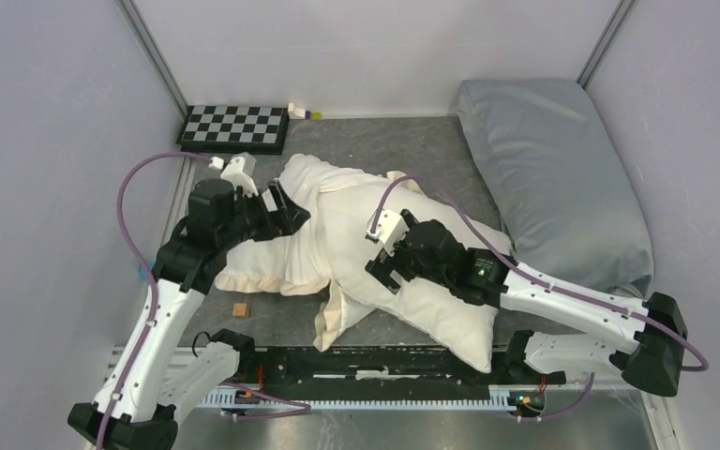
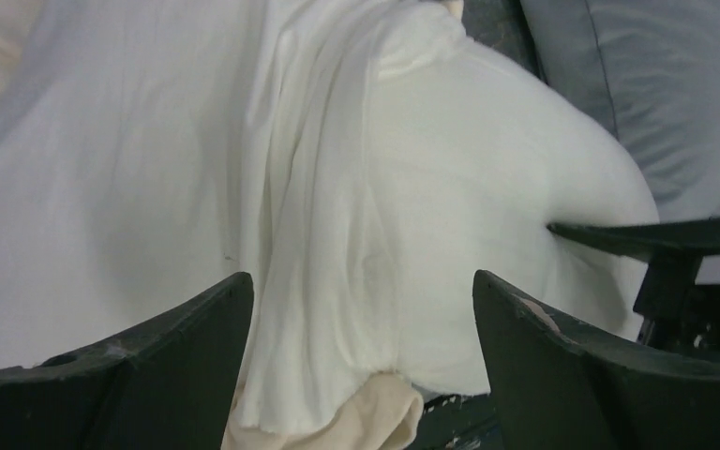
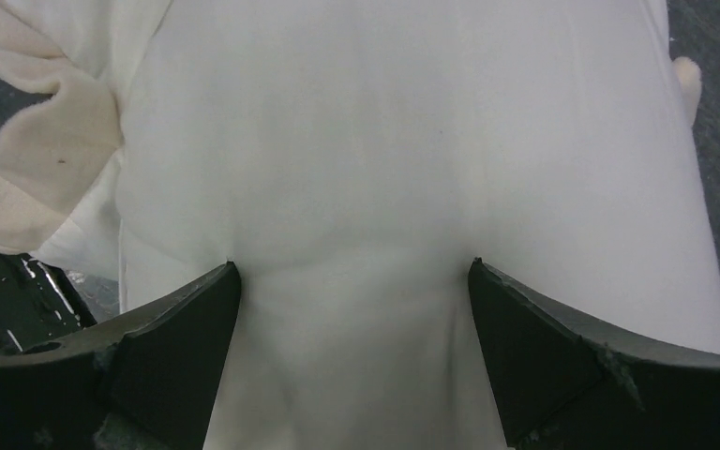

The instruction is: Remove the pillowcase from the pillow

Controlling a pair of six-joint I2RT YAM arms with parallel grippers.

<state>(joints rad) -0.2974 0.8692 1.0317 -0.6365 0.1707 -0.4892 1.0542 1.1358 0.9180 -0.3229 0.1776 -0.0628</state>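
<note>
In the top view the white pillow (image 1: 436,314) lies on a slant across the middle of the dark table (image 1: 384,150). Its bare, smooth end points to the lower right of the frame. The cream pillowcase (image 1: 262,262) is bunched over the pillow's upper-left part. Its frilled edge spreads out at centre left, and a loose flap hangs toward the bottom centre.

The left gripper (image 1: 286,211) sits over the bunched cloth at the upper left of the heap. The left wrist view shows the left gripper (image 2: 363,279) with its jaws spread wide and clamped on nothing. A hanging fold of the pillowcase (image 2: 319,234) runs down between the fingers, and the plump pillow (image 2: 506,187) bulges to the right of the fold.

The right gripper (image 1: 384,258) is over the middle of the pillow. In the right wrist view the right gripper (image 3: 353,265) also has its jaws wide apart and holds nothing. Both fingertips rest on the smooth pillow (image 3: 412,141), with a shallow crease between them. A cream piece of the pillowcase (image 3: 47,141) shows at the upper left of that frame.

A blue-grey pillow (image 1: 553,187) lies along the right side of the top view. A checkerboard (image 1: 234,127) stands at the upper left. A small wooden block (image 1: 241,309) sits on the table just below the frill.
</note>
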